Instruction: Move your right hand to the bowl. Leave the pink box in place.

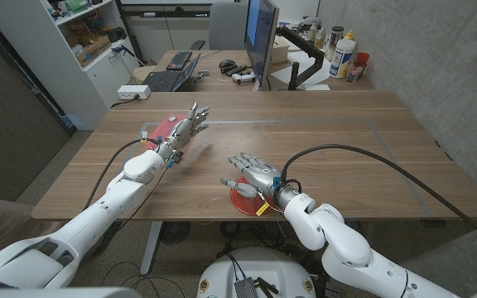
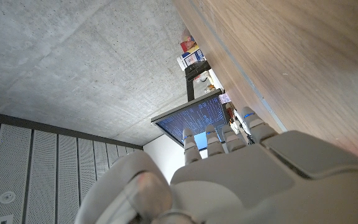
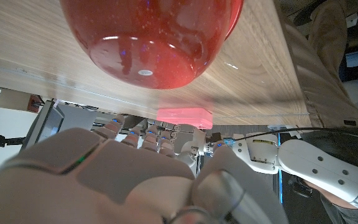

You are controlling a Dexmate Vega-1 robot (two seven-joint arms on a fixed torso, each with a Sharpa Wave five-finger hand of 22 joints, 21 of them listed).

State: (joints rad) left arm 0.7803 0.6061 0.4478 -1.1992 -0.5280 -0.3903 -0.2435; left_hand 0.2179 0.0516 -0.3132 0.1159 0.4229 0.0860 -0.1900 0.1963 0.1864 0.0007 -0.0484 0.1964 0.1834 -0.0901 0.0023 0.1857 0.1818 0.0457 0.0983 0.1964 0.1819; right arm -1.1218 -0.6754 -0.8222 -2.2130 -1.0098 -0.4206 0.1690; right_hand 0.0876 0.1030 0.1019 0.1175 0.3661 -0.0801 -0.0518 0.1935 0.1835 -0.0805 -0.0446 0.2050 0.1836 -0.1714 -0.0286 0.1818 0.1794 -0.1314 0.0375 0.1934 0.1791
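A red bowl (image 1: 243, 201) stands near the table's front edge, partly hidden under my right wrist. It looms large and glossy (image 3: 151, 37) in the right wrist view. My right hand (image 1: 251, 168) hovers just past the bowl's far side with fingers stretched and apart, holding nothing; its back (image 3: 123, 180) shows close up. The pink box (image 1: 161, 128) lies at the table's left, also seen as pink box (image 3: 184, 116). My left hand (image 1: 186, 126) reaches over the box's right part, fingers spread, nothing held; left hand (image 2: 229, 180) shows from behind.
A black cable (image 1: 371, 161) arcs from my right arm over the table's right half. Behind the table a second desk carries a monitor (image 1: 261, 37), a keyboard (image 1: 178, 60) and bottles (image 1: 344, 56). A white shelf (image 1: 89, 41) stands at the back left.
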